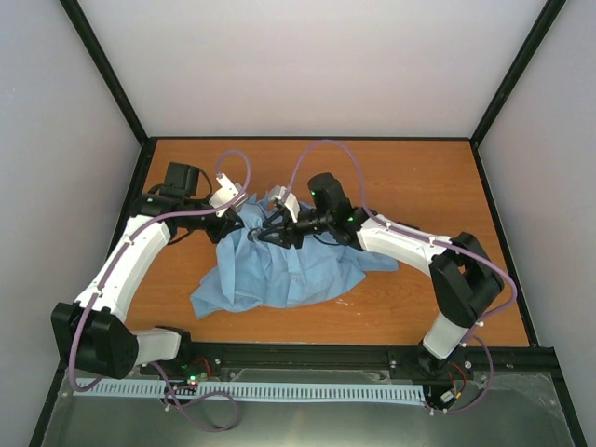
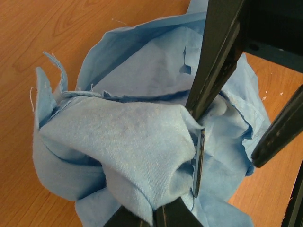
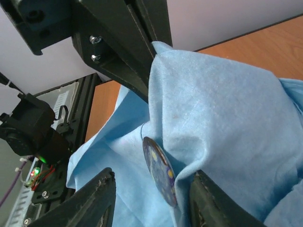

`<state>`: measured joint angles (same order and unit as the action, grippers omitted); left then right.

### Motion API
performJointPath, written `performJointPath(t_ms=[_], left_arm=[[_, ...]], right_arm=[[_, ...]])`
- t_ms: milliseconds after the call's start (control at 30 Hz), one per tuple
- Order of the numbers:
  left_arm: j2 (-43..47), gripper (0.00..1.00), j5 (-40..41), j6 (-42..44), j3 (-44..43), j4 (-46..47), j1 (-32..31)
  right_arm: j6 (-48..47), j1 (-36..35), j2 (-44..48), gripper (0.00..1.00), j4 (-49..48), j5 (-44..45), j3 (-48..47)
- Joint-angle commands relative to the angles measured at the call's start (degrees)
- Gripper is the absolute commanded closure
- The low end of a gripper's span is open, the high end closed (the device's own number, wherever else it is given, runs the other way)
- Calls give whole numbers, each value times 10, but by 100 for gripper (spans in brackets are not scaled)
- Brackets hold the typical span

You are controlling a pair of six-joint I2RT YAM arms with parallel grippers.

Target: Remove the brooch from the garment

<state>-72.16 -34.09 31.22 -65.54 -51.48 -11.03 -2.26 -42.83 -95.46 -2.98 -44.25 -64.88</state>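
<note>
The garment point(image 1: 279, 270) is laid in a crumpled heap on the wooden worktop point(image 1: 400, 177), near its middle and slightly to the left. It is a light blue cloth of thin, soft weave, with a frayed edge visible in the left wrist view.

The left hand point(image 2: 157, 215) is closed on a fold of the garment. The fold is lifted clear of the rest of the heap and is drawn into a raised ridge between the two hands. In the right wrist view, the cloth is seen emerging from the tip of the left hand at the top of the picture and hanging down from it.

The brooch point(image 3: 160, 172) is attached to this raised fold. It is a small round disc with a dark grey-blue face and pale yellow marks. It is presented nearly edge-on to both wrist cameras; in the left wrist view only a thin dark edge is seen against the cloth.

The right hand point(image 3: 152, 172) is open. Its two fingers point(image 2: 215, 71) are set one on each side of the brooch. A gap is visible between the brooch and the finger on the left of the right wrist view. The other finger is pressed against the cloth just beside the disc. Whether that finger touches the disc itself cannot be determined.
</note>
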Motion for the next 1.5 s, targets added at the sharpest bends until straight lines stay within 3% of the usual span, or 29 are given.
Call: performJointPath(t_ms=[0, 100, 167, 233, 267, 367, 533, 667, 833, 1100, 1200, 1467], left_arm=[[9, 99, 8, 8, -16, 18, 4], [34, 90, 9, 27, -3, 49, 4], [54, 78, 15, 44, 5, 70, 4], [71, 43, 26, 68, 11, 84, 4], [80, 33, 37, 84, 16, 95, 4], [123, 22, 61, 135, 43, 140, 4], [195, 19, 10, 236, 90, 172, -6], [261, 20, 52, 326, 185, 234, -58], [321, 23, 73, 424, 275, 309, -81], [358, 31, 91, 467, 358, 414, -95], [372, 38, 106, 478, 393, 485, -102], [371, 43, 111, 510, 447, 554, -103]], right_arm=[[9, -4, -27, 67, 14, -29, -36], [36, -4, -41, 86, 29, -22, -53], [48, -4, -49, 96, 43, -33, -64], [75, 1, -58, 98, 58, -43, -73], [88, 5, -62, 98, 61, -52, -77], [168, 19, -69, 97, 49, -88, -82], [296, 32, -72, 97, -2, -96, -62], [399, 35, -77, 97, -61, -111, -47], [449, 35, -80, 97, -56, -117, -46], [542, 35, -61, 97, -119, -92, -17], [567, 34, -53, 97, -138, -81, -3], [653, 27, -38, 97, -243, -65, 46]])
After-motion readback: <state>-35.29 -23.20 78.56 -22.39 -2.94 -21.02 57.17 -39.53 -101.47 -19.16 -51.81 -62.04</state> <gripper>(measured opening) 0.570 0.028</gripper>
